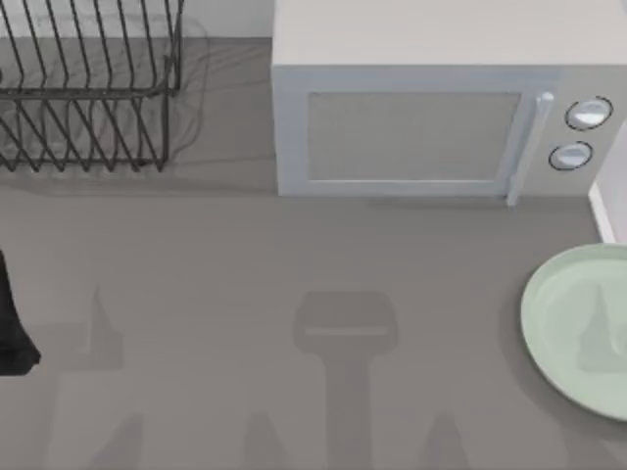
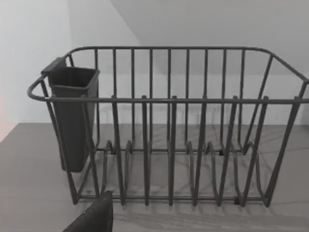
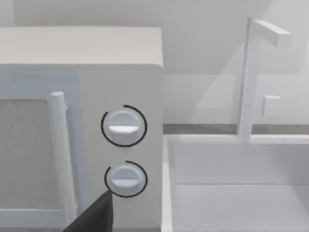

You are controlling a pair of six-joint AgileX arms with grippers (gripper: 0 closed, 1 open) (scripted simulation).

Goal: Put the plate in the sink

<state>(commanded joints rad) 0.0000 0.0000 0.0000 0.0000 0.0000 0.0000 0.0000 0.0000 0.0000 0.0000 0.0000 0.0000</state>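
Note:
The pale mint-green plate [image 1: 578, 328] lies flat on the grey table at the right edge of the top view, partly cut off by the frame. The white sink [image 3: 231, 162] sits just right of the microwave, and its corner [image 1: 607, 211] lies behind the plate. A dark part of my left arm [image 1: 12, 323] is at the table's left edge, far from the plate. A dark tip of my left gripper [image 2: 94, 217] faces the dish rack. A dark tip of my right gripper [image 3: 94, 215] faces the microwave's dials and the sink.
A white microwave [image 1: 431, 108] stands at the back centre with two round dials [image 3: 123, 126] on its right side. A black wire dish rack [image 1: 88, 88] with a dark cutlery cup [image 2: 72, 116] stands at the back left. A white tap [image 3: 251, 77] rises behind the sink.

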